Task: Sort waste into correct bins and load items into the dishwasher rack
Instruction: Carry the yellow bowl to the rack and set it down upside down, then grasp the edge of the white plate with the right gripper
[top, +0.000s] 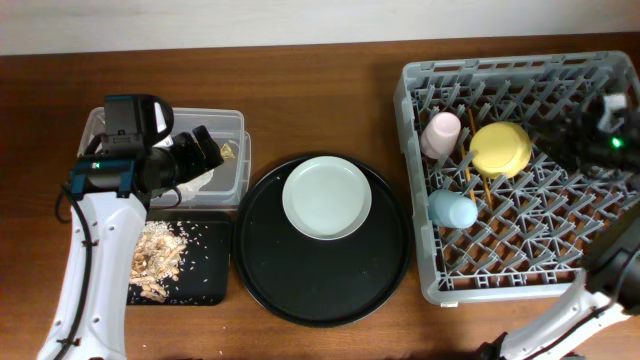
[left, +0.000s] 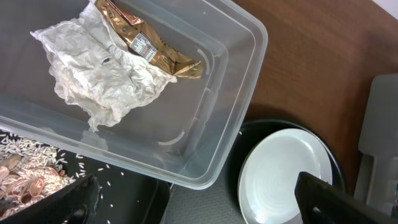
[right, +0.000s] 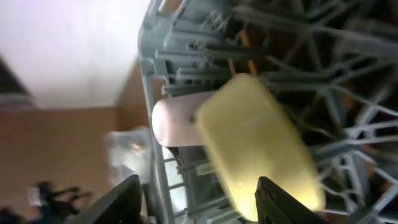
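Note:
Crumpled white tissue (left: 102, 71) and the gold-brown wrapper (left: 152, 45) lie inside the clear box (left: 239, 93). Beige food scraps (top: 158, 252) are spread in the shallow black tray (top: 205, 285). My left gripper (left: 199, 205) hangs open above the box's near corner, holding nothing. The white plate (top: 327, 200) sits on the round black tray (top: 320, 295). In the grey rack (top: 600, 75) are the pink cup (top: 440, 134), yellow bowl (top: 500, 148), blue cup (top: 452, 210) and chopsticks (top: 486, 186). My right gripper (right: 199, 202) is open just beside the yellow bowl (right: 261, 143), with the pink cup (right: 174, 121) behind it.
The rack's upright pegs (right: 323, 74) crowd around my right fingers (right: 118, 199). The round black tray lies between the clear box and the rack. Loose rice grains (left: 25, 146) are scattered on the shallow tray near my left fingers (left: 68, 202).

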